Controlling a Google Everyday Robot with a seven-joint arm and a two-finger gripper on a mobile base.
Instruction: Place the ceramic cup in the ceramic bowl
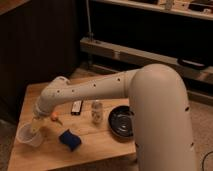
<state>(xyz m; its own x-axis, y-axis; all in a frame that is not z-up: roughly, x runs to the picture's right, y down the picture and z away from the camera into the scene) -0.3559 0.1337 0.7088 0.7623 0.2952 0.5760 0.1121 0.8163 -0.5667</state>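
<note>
The white ceramic cup (pixel 27 135) stands upright near the front left corner of the wooden table (pixel 95 150). The glossy black ceramic bowl (pixel 121 121) sits on the right part of the table, about a bowl's width from the front edge. My white arm reaches from the right across the table, passing above the bowl. The gripper (pixel 34 125) is at its left end, right above the cup's far rim but not touching it. The bowl's right edge is hidden by my arm.
A small white shaker (pixel 96 112) stands between cup and bowl. A blue sponge (pixel 69 139) lies in front of it, a black flat object (pixel 76 107) behind it, and a small orange item (pixel 55 117) next to the gripper. Dark shelving stands behind the table.
</note>
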